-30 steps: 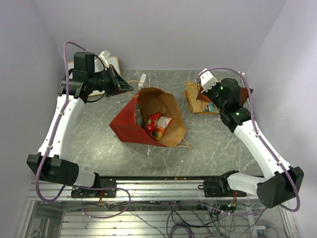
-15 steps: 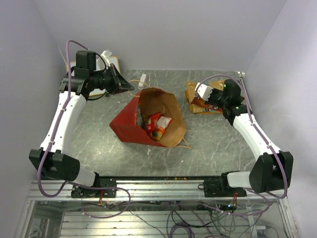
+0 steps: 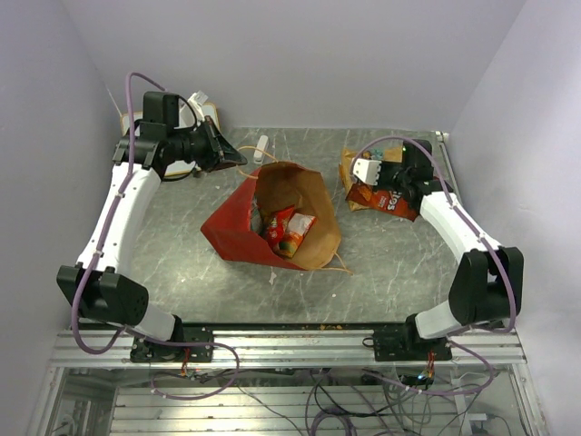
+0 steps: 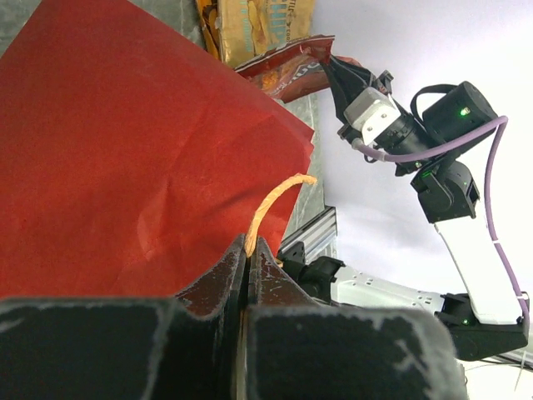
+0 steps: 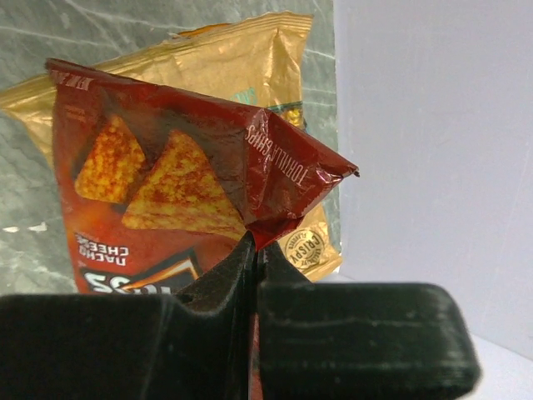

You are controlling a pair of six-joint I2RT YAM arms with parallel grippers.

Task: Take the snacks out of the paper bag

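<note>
The paper bag (image 3: pixel 272 218) lay on its side near the middle of the table (image 3: pixel 182 263), red outside facing the left edge and its mouth open so that the brown interior showed. At least two snack packets (image 3: pixel 285 229), red and orange, lay inside the bag, near its mouth. The left gripper (image 4: pixel 248 250) sat above the far left part of the table, jaws closed on the bag's tan cord handle (image 4: pixel 271 198). Near the far right corner, the right gripper (image 5: pixel 252 250) had its jaws clamped on a corner of a red chip packet (image 5: pixel 183 175) outside the bag. This packet overlapped a gold packet (image 5: pixel 241 58) lying flat on the table.
</note>
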